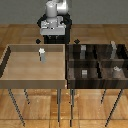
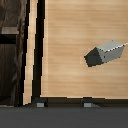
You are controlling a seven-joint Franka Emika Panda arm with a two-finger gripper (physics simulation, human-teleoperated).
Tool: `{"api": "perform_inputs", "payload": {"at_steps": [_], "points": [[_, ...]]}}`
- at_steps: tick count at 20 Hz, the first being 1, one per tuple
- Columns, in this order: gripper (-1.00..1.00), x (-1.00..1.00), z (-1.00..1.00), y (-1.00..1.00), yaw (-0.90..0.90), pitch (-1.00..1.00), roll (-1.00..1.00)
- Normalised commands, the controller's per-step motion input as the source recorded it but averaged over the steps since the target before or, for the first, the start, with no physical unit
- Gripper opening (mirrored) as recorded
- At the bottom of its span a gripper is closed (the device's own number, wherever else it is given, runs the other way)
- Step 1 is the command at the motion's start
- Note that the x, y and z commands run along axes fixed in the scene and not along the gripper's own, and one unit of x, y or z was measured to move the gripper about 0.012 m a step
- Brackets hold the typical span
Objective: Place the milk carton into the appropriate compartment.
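**Milk carton stood alone in the light tray, arm held back behind it**

The milk carton (image 1: 42,54) stood upright on the floor of the light wooden tray (image 1: 10,75), toward the tray's far side and a little right of its middle in the exterior view. Nothing touched it. In the wrist view the milk carton (image 2: 104,53) showed as a small grey-and-white box lying free on the pale wood, with bare floor on every side.

The dark divided bin (image 1: 97,62) sat just beside the tray on the exterior view's right, their walls close together. Small grey blocks (image 1: 85,73) rested in several of its compartments.

The robot arm (image 1: 53,17) stood at the far side of the tray, well apart from the carton. The gripper (image 2: 64,104) appeared only as two dark fingertips (image 2: 41,104) at the edge of the wrist view, set wide apart with nothing between them, so the claw was released.
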Motion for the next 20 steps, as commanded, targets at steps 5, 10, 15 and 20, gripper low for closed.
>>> {"api": "perform_inputs", "payload": {"at_steps": [5, 10, 15, 20], "points": [[1.0, 0.0, 0.0, 0.0, 0.0, 0.0, 0.0], [1.0, 0.0, 0.0, -0.6, 0.0, 0.0, 0.0], [1.0, 0.0, 0.0, -1.0, 0.0, 0.0, 0.0], [1.0, 0.0, 0.0, -0.4, 0.26, 0.0, 0.0]]}}
